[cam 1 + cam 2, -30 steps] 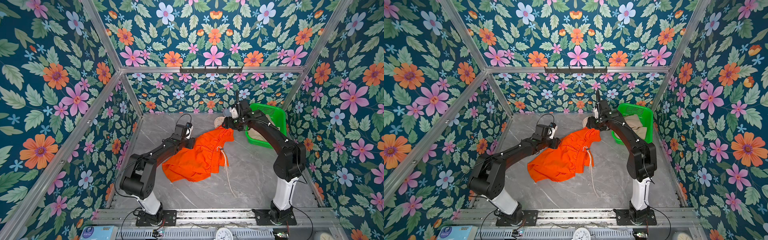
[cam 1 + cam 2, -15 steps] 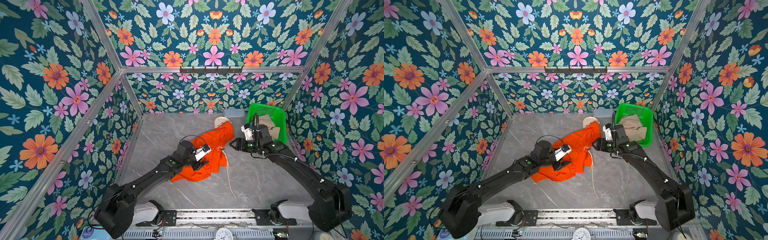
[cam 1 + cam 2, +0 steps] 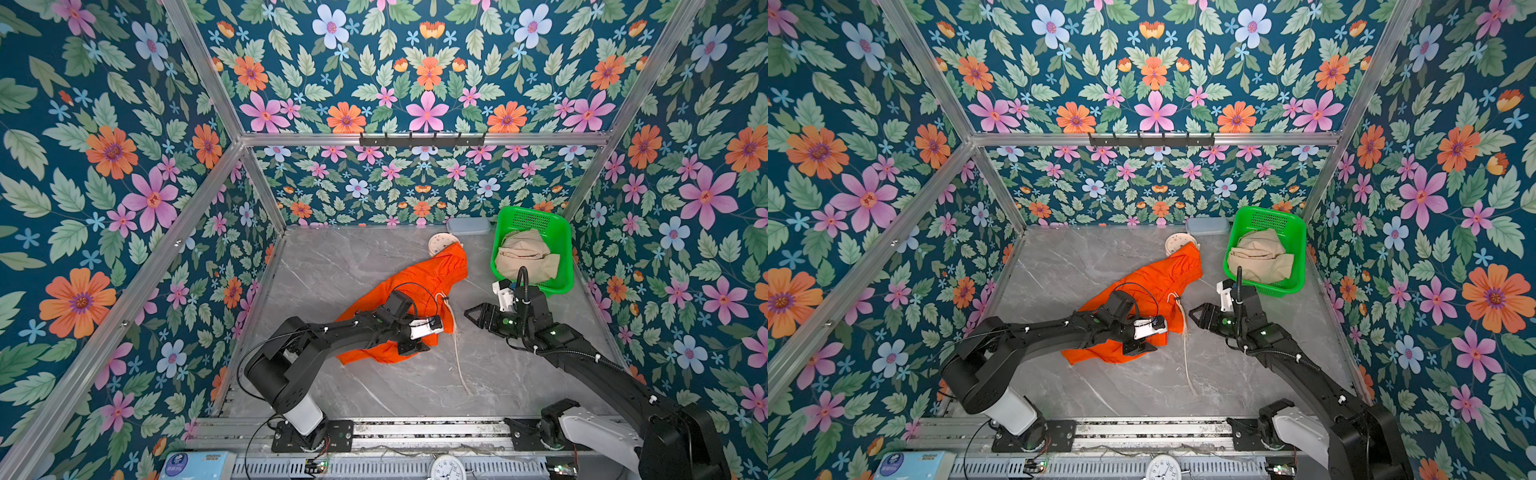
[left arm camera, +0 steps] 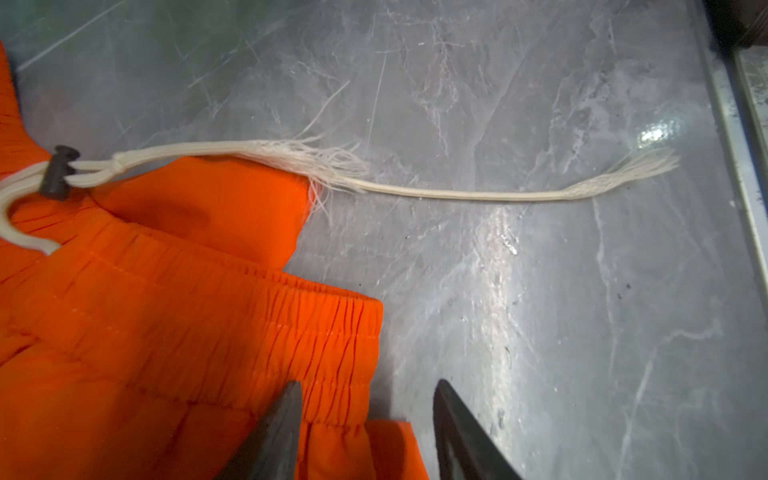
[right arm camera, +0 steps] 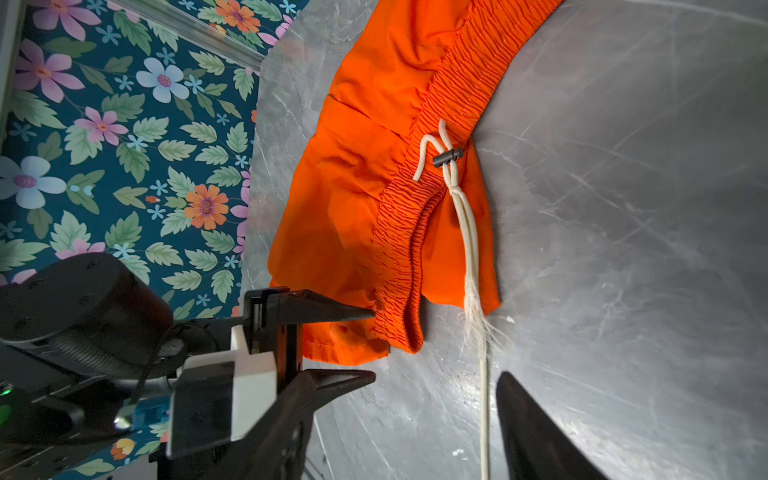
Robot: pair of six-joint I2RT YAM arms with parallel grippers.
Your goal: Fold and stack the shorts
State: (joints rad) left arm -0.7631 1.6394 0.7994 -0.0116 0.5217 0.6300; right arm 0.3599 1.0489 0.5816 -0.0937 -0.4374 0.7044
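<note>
The orange shorts (image 3: 411,286) are being left crumpled mid-bench (image 3: 332,257), no longer held spread between both arms as a second ago. Their near waistband corner is now being straddled by the left pincer (image 4: 368,384), jaws apart, not yet clamped. The right pincer (image 3: 473,316), open and empty, is being held beside the drawstring (image 3: 457,353). The beige shorts (image 3: 523,257) are being kept in the green basket (image 3: 532,216); folding is judged barely begun.

Teal floral walls (image 3: 424,83) all round, pink and orange blooms, silver frame bars (image 3: 210,79) at the corners. Black hook rail (image 3: 422,139) on the back wall (image 3: 415,187), well beyond the right end effector (image 3: 471,318). Grey marbled surface (image 3: 332,257) beneath it, light glare (image 4: 652,135) glinting ahead of the left end effector (image 4: 368,386).
</note>
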